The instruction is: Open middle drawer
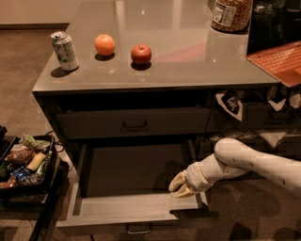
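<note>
The middle drawer (136, 207) is pulled far out under the shut top drawer (134, 123), its small pull handle (139, 229) at the bottom edge of the view. Its inside holds nothing, and the floor looks pale at the front and dark further back. My gripper (181, 186) hangs over the drawer's right inner side, just above the floor, on a white arm (249, 162) coming in from the right. Its pale yellow fingers (177, 180) stand slightly apart with nothing between them, and they touch neither handle.
On the grey countertop (188, 66) are a soda can (64, 50), an orange (104, 45), a red apple (141, 54), a jar (231, 14) and an orange laptop (280, 61). A black bin of snacks (23, 162) stands on the floor at left. Cluttered shelves lie at right.
</note>
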